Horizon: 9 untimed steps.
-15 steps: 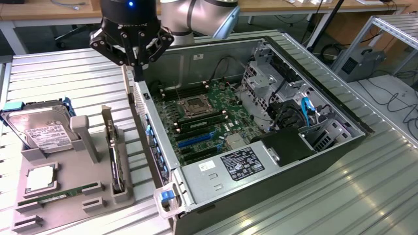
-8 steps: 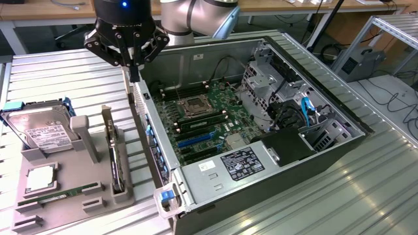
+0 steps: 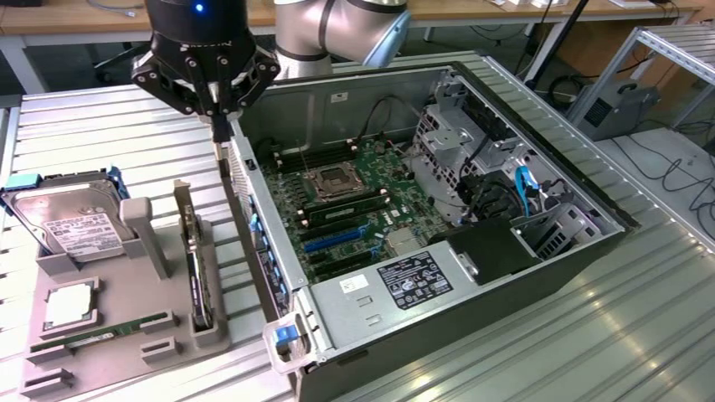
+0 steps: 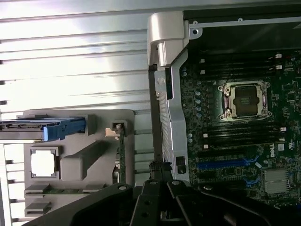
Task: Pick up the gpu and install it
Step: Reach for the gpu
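Glossy ribbed metal table [image 3: 558, 352]

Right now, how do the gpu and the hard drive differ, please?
The gpu stands on edge, a thin dark strip; the hard drive also stands on edge, showing its white label. The gpu is black; the hard drive silvery, in a blue frame. Both sit in the grey holder.

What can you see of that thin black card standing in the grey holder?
The gpu is a slim black card seen edge-on, with a silvery metal bracket at one end. It stands upright on its long edge in a slot of the grey holder, beside the open computer case. Only the holder touches it.
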Motion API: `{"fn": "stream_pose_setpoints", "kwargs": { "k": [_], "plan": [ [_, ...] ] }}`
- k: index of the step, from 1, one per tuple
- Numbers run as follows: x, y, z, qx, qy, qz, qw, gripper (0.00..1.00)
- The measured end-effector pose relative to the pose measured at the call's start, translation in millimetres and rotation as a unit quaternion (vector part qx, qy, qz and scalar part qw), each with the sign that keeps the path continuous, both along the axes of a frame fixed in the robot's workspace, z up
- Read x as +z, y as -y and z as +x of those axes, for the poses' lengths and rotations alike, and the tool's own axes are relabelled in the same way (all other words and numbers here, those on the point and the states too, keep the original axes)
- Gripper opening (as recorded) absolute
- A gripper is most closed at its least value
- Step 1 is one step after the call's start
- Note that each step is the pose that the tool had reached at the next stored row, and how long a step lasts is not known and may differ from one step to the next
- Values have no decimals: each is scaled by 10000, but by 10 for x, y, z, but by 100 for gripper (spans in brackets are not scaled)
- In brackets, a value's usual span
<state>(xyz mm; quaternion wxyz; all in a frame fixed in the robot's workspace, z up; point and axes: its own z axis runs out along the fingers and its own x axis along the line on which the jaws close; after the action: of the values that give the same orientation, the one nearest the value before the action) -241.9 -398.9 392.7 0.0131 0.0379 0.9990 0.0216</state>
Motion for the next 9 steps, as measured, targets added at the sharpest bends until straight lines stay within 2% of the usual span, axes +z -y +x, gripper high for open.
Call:
{"fn": "stream_pose_setpoints", "kwargs": {
  "k": [9],
  "plan": [
    [0, 0, -94, 0, 0, 0, 10000, 11]
  ]
}}
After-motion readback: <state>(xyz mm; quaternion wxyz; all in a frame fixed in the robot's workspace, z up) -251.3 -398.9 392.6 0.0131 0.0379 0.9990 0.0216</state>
